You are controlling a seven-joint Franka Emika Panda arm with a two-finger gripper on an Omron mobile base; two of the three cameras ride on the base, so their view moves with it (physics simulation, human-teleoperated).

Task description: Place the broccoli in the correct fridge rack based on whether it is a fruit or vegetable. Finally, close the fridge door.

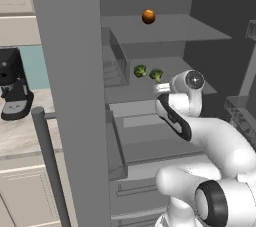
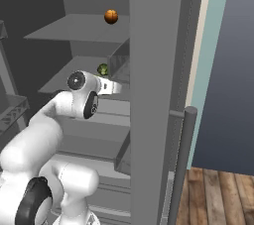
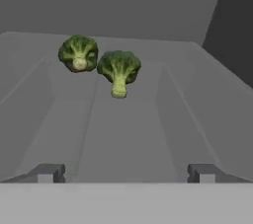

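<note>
A white robot arm reaches into an open grey fridge. Its gripper (image 3: pixel 126 172) faces the middle fridge rack (image 1: pixel 192 73), a wide flat grey shelf. In the hand view the two dark fingers (image 3: pixel 47 172) stand wide apart with nothing between them, so the grasp is open and empty.

Two pieces of broccoli lie on this rack, ahead of the fingers and clear of them. The broccoli (image 3: pixel 119 70) nearer the gripper lies with its pale stem pointing toward the camera. A second broccoli floret (image 3: pixel 78 53) sits just beside it, to its left in the hand view and slightly farther back; the two look close to touching. From the left base view the pair shows as two small green lumps, the broccoli (image 1: pixel 156 75) and the second floret (image 1: pixel 140 71), beyond the arm's wrist. From the right base view one green piece peeks above the wrist, and which one I cannot tell.

On the shelf above the rack sits a small round orange fruit (image 1: pixel 148 16).

The fridge door (image 1: pixel 70 96) stands open. Left of the door, a black coffee machine (image 1: pixel 14 91) stands on a pale counter (image 1: pixel 20 136).
</note>
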